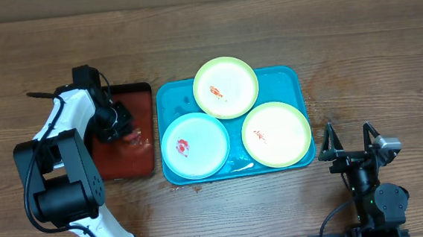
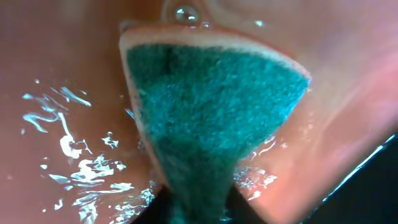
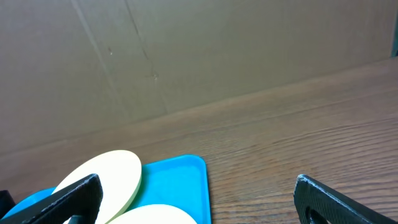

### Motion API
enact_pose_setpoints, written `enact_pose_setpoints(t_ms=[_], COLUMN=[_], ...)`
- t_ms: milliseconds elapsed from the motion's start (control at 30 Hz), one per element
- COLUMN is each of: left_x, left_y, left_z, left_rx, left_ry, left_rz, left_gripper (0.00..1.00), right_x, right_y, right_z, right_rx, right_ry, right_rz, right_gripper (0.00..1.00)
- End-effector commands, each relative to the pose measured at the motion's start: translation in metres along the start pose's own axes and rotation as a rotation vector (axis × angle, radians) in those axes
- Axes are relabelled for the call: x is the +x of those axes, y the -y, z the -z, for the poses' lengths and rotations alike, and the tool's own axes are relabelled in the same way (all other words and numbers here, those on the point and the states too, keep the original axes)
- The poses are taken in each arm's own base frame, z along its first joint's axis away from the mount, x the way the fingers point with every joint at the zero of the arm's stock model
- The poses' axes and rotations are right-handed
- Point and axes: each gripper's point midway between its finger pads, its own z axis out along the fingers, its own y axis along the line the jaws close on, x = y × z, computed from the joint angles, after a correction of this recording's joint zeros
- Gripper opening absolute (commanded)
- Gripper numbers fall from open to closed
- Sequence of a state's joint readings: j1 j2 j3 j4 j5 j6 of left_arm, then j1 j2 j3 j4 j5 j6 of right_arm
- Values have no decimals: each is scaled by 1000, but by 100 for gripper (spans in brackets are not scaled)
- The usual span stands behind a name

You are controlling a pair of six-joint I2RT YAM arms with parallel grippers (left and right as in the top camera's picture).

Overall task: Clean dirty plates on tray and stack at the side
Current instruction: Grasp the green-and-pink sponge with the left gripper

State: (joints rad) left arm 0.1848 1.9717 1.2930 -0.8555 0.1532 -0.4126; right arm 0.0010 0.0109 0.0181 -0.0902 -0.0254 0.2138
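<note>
Three plates lie in the cyan tray [image 1: 287, 79]: a yellow-green one [image 1: 226, 87] at the back, another [image 1: 276, 134] at the front right, and a light blue one [image 1: 195, 145] at the front left. Each has a red smear. My left gripper [image 1: 119, 125] is down over the dark red tray [image 1: 129, 161], shut on a green-faced sponge [image 2: 211, 106] whose lower end is pinched between the dark fingers of the left gripper [image 2: 199, 208]. My right gripper [image 1: 348, 133] stands open to the right of the cyan tray, nothing between its fingers [image 3: 329, 199].
The dark red tray [image 2: 62, 62] is wet, with shiny water streaks around the sponge. In the right wrist view, a yellow-green plate [image 3: 109, 174] and the tray corner [image 3: 177, 180] lie ahead on the left. Brown cardboard walls off the far side of the wooden table.
</note>
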Motion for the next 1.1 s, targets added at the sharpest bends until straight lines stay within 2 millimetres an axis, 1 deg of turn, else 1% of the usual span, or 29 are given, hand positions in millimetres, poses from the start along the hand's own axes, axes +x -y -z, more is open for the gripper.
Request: enact_pose_setpoints(t_ms=[0, 200, 300, 333, 367, 433, 467, 500, 633, 667, 700, 733, 767, 800, 867, 1000, 1067], left_x=[-6, -37, -40, -39, -39, -38, -38, -37, -35, -35, -36, -36, -37, -38, -36, -26, -20], left_y=[3, -10, -10, -10, -10, -10, -10, -9, -4, -2, 0, 1, 2, 3, 6, 7, 4], left_z=[-5, -2, -1, -1, -1, -1, -1, -1, 6, 10, 14, 18, 22, 26, 28, 26, 22], left_rx=[10, -83, -86, -86, -86, -88, -85, -81, -61, -54, -51, -52, -53, -53, -41, -30, -38], left_ry=[19, 161, 173, 172, 171, 168, 167, 163, 141, 135, 131, 128, 125, 124, 110, 67, 47], left_rz=[-6, -13, -13, -13, -14, -13, -13, -13, -14, -14, -13, -13, -13, -13, -13, -10, -10], left_gripper=[100, 100, 99, 86, 69, 21, 7, 4, 5, 11, 28, 55, 88, 100, 100, 100, 95], right_x=[1, 1, 1, 1, 1, 1, 1, 1, 1, 1, 1, 1, 1, 1, 1, 1, 1], right_y=[0, 0, 0, 0, 0, 0, 0, 0, 0, 0, 0, 0, 0, 0, 0, 0, 0], right_z=[0, 0, 0, 0, 0, 0, 0, 0, 0, 0, 0, 0, 0, 0, 0, 0, 0], right_rx=[0, 0, 0, 0, 0, 0, 0, 0, 0, 0, 0, 0, 0, 0, 0, 0, 0], right_ry=[5, 5, 5, 5, 5, 5, 5, 5, 5, 5, 5, 5, 5, 5, 5, 5, 5], right_rz=[-7, -7, -7, -7, -7, -7, -7, -7, -7, -7, -7, -7, -7, -7, -7, -7, -7], right_gripper=[100, 100, 100, 100, 100, 100, 100, 100, 100, 100, 100, 100, 100, 100, 100, 100, 100])
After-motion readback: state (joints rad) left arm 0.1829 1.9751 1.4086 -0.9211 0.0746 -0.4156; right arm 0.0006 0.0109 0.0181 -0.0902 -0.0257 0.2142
